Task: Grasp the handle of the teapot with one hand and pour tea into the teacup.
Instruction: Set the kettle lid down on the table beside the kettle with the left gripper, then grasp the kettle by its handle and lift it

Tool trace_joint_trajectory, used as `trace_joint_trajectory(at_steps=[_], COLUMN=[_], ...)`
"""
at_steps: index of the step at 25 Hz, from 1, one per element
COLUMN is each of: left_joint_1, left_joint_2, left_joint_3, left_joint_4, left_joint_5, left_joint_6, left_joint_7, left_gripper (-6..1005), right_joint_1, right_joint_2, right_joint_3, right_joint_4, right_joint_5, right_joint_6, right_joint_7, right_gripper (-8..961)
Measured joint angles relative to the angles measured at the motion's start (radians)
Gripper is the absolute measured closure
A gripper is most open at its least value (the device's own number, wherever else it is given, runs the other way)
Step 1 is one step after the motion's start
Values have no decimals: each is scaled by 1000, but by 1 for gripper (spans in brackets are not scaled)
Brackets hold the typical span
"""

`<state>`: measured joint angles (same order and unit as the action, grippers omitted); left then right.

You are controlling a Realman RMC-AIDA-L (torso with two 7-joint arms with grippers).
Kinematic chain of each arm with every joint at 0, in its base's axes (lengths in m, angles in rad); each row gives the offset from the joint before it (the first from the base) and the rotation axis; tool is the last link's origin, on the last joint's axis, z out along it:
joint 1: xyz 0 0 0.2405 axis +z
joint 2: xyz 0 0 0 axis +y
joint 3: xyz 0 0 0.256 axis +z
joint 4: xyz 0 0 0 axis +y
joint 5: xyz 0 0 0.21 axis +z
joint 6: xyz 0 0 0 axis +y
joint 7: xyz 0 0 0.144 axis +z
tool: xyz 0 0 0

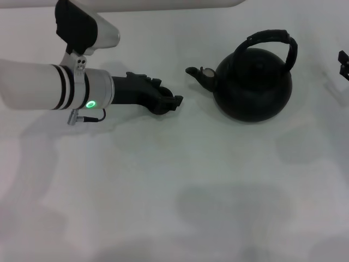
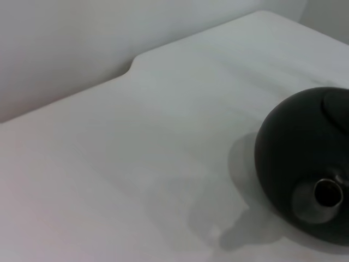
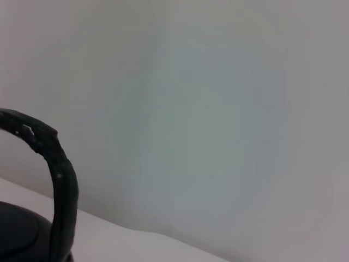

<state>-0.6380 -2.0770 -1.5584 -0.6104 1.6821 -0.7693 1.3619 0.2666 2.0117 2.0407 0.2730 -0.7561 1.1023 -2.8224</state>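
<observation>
The matte black teapot (image 1: 253,87) stands upright on the white table (image 1: 191,180), its spout (image 1: 199,73) pointing toward my left gripper (image 1: 173,102). That gripper hovers low over the table, a short gap left of the spout tip. The left wrist view shows the teapot (image 2: 302,153) and its pale-tipped spout (image 2: 326,194) close by. The rough black handle (image 1: 275,38) arches over the pot, with nothing holding it. It also shows in the right wrist view as the handle (image 3: 60,185) above the teapot's top (image 3: 19,234). My right gripper (image 1: 343,63) sits at the far right edge. The teacup is in my left gripper.
The white table's back edge (image 2: 131,68) meets a pale wall behind the pot. Bare tabletop spreads in front of the teapot and the left arm.
</observation>
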Motion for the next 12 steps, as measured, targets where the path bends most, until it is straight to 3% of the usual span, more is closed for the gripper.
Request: trace_joint_trajectory(at_steps=[4,7,12], left_joint_1=[96,218,400], left_joint_2=[0,0,4], left_joint_3=[-1,-8,-12], left_joint_4=[-118,-257,-383], left_joint_5=[-6,-36,-233], left_joint_6=[-6,-7,-11], left_joint_7=[34,104,332], left_gripper=[242,242,242], right_joint_1=[-4,-11,-28], right_joint_2=[-2,-4,-7], right_joint_3=[4,6,6], right_joint_4=[0,1,19], right_joint_5=[2,6,5], right_joint_6=[1,2,0], right_joint_7=[0,0,4], right_gripper=[138,137,136])
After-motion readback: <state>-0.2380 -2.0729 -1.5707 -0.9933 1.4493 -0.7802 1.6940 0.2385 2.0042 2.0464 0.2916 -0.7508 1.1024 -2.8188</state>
